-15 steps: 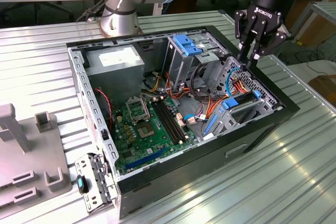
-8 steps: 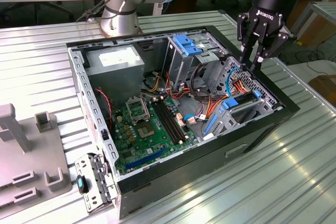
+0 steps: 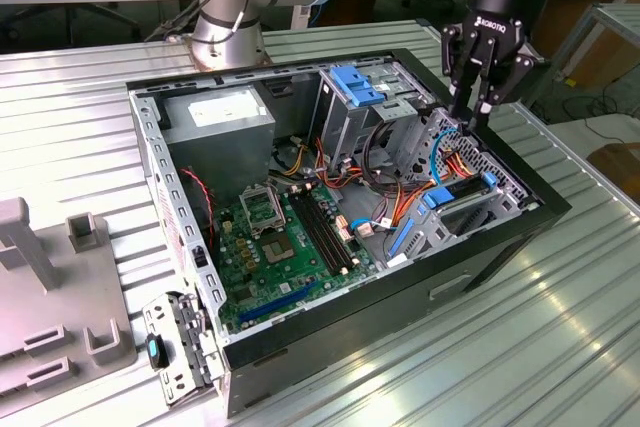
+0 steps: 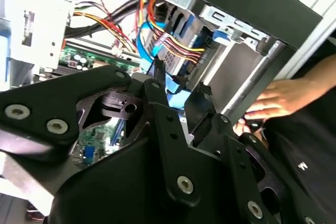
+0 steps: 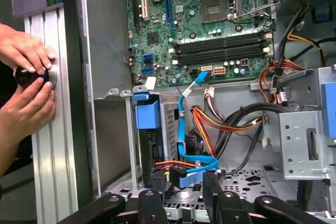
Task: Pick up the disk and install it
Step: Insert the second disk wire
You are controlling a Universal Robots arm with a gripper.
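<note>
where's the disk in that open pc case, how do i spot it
Start at the open black computer case. In the bay under the gripper, by the case wall at the exterior view's right, the disk stands on edge. Unlike the thin blue cables beside it, it wears a broad blue plastic carrier.

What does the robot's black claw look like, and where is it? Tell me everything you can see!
The gripper is black, looks like metal, and is built of jointed links pinned with silver screws. It hangs from the arm pointing down into the open computer case, at the exterior view's right end. In both wrist views its fingers stand apart with a gap between them, tips among the blue and orange cables. Nothing looks clamped between them.
</note>
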